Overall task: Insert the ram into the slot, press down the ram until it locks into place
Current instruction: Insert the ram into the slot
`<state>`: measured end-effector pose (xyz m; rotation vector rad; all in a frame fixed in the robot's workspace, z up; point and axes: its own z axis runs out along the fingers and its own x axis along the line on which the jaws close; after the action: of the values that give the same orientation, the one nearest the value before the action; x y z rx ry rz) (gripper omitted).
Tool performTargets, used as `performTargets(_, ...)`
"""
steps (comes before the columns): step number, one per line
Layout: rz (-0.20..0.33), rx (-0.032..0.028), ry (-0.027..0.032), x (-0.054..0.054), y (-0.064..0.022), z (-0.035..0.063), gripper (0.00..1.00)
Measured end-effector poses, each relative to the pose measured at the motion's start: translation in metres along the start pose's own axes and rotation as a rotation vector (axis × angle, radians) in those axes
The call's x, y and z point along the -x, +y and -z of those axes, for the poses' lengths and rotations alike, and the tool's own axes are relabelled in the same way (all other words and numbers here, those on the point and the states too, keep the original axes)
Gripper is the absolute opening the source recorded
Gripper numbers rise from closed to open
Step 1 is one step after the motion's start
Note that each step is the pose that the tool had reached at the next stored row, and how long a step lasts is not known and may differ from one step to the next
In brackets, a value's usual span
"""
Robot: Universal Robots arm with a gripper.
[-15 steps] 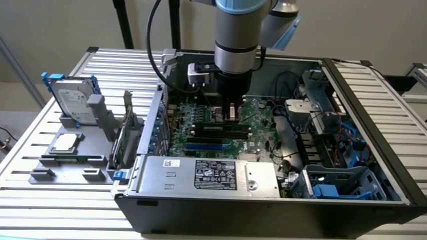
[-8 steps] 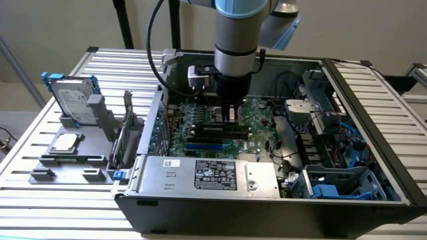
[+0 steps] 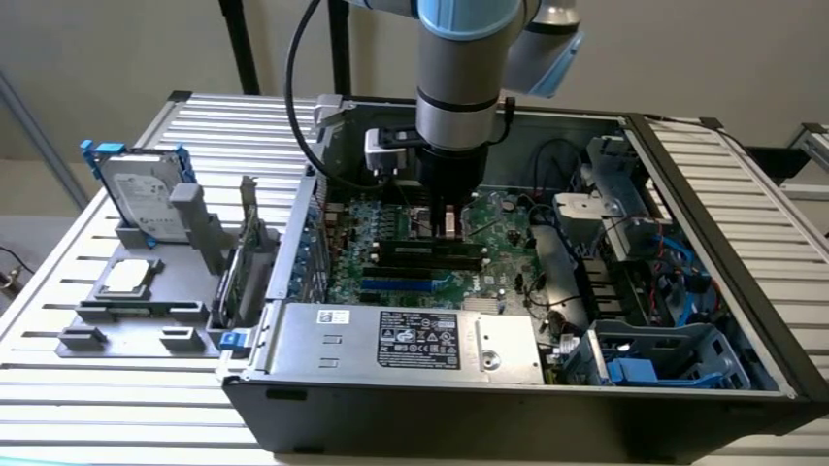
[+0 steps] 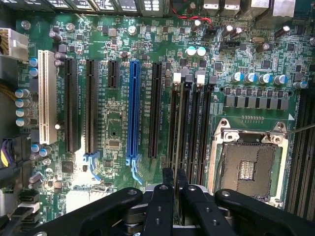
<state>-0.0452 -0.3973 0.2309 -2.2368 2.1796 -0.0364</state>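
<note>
Slatted metal bench (image 3: 116, 388) before a plain pale wall, carrying an open computer case (image 3: 518, 417) laid on its side. The arm descends from above into the case; the end effector (image 3: 449, 216) hangs directly over the motherboard (image 3: 512, 218).

Wrist view: the end effector (image 4: 174, 173) has its two black fingers (image 4: 161, 201) drawn almost together, parted only enough to pinch the ram (image 4: 180, 128). The ram appears edge-on as a thin strip running straight out from between the fingertips. It lies along the slot (image 4: 173, 118), the nearest of several parallel black sockets, whose white end latch (image 4: 177, 77) sits at the far end from the fingers. Whether the ram is fully seated cannot be told.

Around the end effector on the board: further black memory sockets just to one side of the ram, then the square silver processor socket (image 4: 248, 164). On the opposite side is a long blue socket (image 4: 133, 108), more black sockets, and a white socket (image 4: 46, 98) farthest off.

Exterior view: a labelled silver power supply (image 3: 402, 335) lies nearer the camera than the end effector. A blue drive cage (image 3: 661, 364) lies toward the exterior view's right. A black cable (image 3: 298, 87) loops down beside the arm. Well apart, toward the exterior view's left, a grey fixture (image 3: 130, 325) on the bench holds an upright hard drive (image 3: 136, 194) and a flat processor (image 3: 130, 277).
</note>
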Motion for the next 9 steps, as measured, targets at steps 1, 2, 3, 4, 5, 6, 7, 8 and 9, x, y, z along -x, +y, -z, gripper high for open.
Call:
performTargets(1, 0.000, 0.0026, -0.0002, 0.0000, -0.0001, -0.0001, 0.14)
performTargets(2, 0.000, 0.0063, -0.0003, 0.0000, -0.0001, -0.0001, 0.14)
performTargets(3, 0.000, 0.0112, -0.0005, 0.0000, -0.0002, -0.0002, 0.14)
performTargets(4, 0.000, 0.0162, -0.0005, 0.0000, -0.0003, -0.0002, 0.14)
performTargets(5, 0.000, 0.0194, -0.0005, 0.0000, -0.0004, -0.0002, 0.14)
performTargets(6, 0.000, 0.0207, -0.0005, 0.0000, -0.0004, -0.0001, 0.14)
performTargets(7, 0.000, 0.0210, -0.0005, 0.0000, -0.0005, -0.0001, 0.14)
performTargets(8, 0.000, 0.0210, -0.0007, 0.0000, -0.0006, -0.0002, 0.14)
performTargets(9, 0.000, 0.0209, -0.0007, 0.0000, -0.0007, -0.0005, 0.14)
